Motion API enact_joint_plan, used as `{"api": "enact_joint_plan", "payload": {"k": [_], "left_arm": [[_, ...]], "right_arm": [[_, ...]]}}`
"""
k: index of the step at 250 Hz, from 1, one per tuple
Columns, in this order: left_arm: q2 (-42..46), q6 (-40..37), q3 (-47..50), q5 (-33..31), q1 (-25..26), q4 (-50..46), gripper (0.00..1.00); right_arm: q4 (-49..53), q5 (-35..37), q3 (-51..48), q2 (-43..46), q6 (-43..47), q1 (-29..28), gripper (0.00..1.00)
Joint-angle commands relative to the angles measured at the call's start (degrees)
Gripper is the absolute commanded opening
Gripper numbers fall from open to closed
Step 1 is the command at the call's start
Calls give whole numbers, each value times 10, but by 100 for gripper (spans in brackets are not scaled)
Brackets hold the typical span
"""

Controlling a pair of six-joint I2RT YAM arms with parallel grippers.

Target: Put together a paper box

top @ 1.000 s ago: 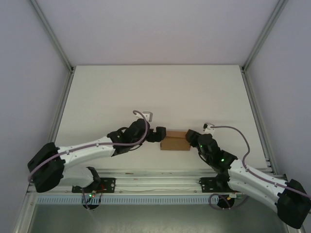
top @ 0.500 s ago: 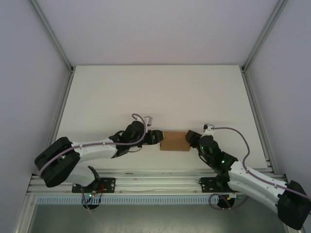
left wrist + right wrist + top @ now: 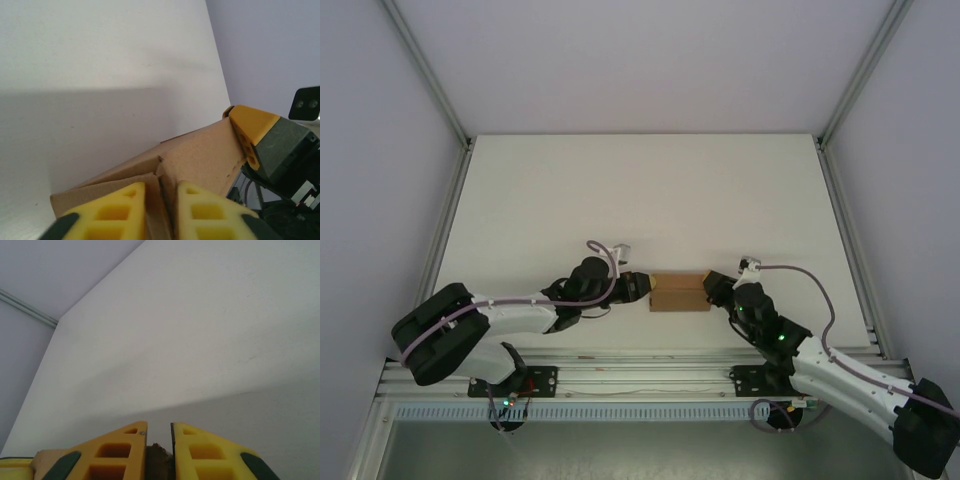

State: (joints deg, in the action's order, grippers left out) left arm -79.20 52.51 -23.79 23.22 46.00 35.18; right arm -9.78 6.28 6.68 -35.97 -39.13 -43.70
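The paper box (image 3: pixel 680 292), a small piece of brown cardboard, lies on the white table between my two grippers. My left gripper (image 3: pixel 643 289) is at its left end. In the left wrist view the yellow fingers (image 3: pixel 125 207) stand close together with a creased flap of the paper box (image 3: pixel 200 160) between them. My right gripper (image 3: pixel 713 290) is at the right end. In the right wrist view my right gripper (image 3: pixel 158 426) pinches a dark brown edge of the paper box (image 3: pixel 159 456). One of the right gripper's yellow fingers (image 3: pixel 252 132) rests against the far corner of the cardboard.
The white table (image 3: pixel 650 190) stretches away behind the box, with grey walls on three sides. Aluminium frame posts (image 3: pixel 425 70) run up both sides. The arm bases and a rail (image 3: pixel 640 378) line the near edge.
The left arm dropped lower and reached in to the box's left end, its jaws closing from wide apart onto the flap. The right jaws narrowed onto the right end. The box barely moved.
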Motion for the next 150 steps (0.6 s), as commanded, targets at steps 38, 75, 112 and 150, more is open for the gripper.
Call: {"api": "enact_joint_plan", "payload": {"k": [38,75,112,150], "left_arm": [[59,-34,-28,-31,-2,-172,61],[111,-41,-46,-69,-2,-223,70],[129,-40,-57,-85,-2,-248,75],[103,-43,-60,-74,-5,-236,72]], "right_arm": [[123,-3,-30,-8,12,1,12],[125,-3,-25,-6,13,1,12],[130,-4,-15,-6,16,1,12],[130,-2,-14,-8,16,1,12]]}}
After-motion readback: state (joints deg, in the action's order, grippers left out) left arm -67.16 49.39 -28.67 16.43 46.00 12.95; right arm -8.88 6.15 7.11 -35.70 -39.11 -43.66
